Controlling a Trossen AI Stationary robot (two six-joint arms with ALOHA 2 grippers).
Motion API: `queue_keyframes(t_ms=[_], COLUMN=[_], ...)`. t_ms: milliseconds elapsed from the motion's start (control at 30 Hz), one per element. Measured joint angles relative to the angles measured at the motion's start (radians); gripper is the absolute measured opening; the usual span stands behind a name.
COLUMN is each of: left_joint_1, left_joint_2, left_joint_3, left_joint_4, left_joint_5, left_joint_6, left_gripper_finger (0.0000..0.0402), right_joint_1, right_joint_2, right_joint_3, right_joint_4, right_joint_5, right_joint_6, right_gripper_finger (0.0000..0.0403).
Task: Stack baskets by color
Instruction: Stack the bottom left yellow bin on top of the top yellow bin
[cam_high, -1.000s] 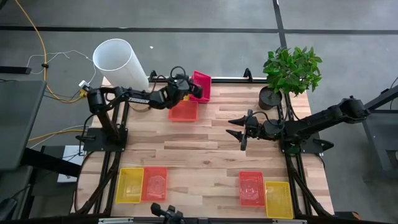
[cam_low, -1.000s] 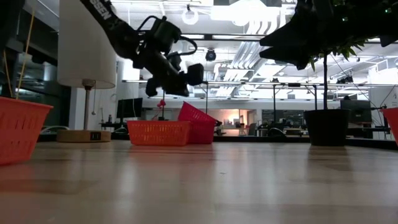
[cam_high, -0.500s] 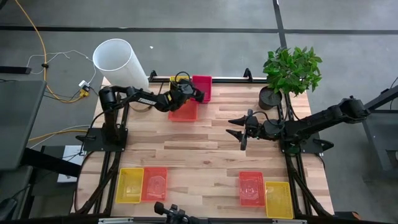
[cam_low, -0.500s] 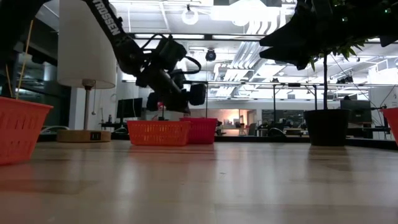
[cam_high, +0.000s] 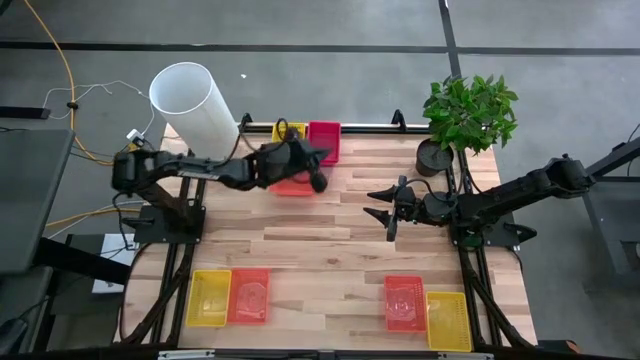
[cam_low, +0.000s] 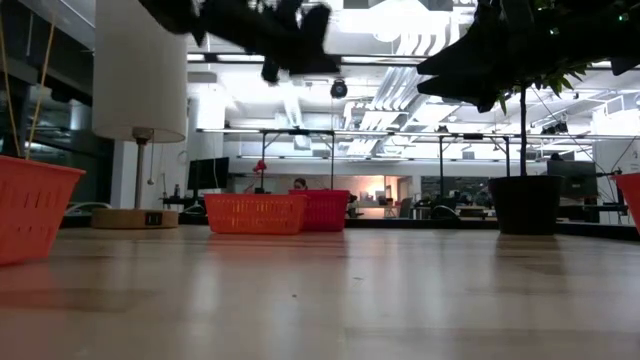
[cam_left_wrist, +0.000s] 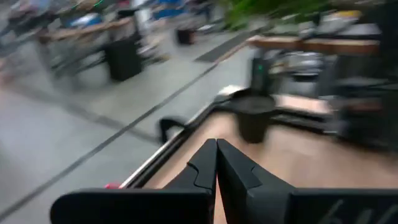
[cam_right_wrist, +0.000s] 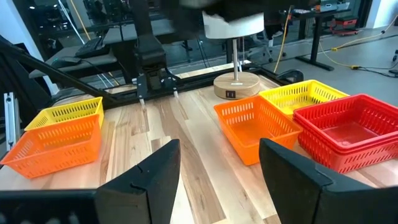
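At table's far edge, yellow basket (cam_high: 289, 131), unseen low.

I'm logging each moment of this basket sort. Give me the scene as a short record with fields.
left gripper: shut, empty, raised above the far baskets
right gripper: open, empty, waiting at mid-table on the right
far group: orange basket, magenta basket and yellow basket set close together
near left pair: yellow beside orange
near right pair: orange beside yellow
other: white cylinder, potted plant
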Motion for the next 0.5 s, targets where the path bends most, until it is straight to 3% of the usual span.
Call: queue_keyframes(t_ms=[167,500], left_joint_1=[-0.089,-0.147], left_joint_2=[-0.133,-0.466], left_joint_3=[-0.087,-0.461], left_joint_4=[0.011,0.158], left_joint_5=[0.007,0.019], left_joint_6=[0.054,0.004], left_gripper_finger=[0.0,0.0], right_joint_1=[0.0,0.0], right_joint_2=[0.0,0.0], right_joint_3=[0.0,0.0], right_joint_4=[0.001,0.007], right_joint_5=[0.0,0.0], right_joint_6=[0.002,0.001], right_gripper_finger=[0.0206,0.0206])
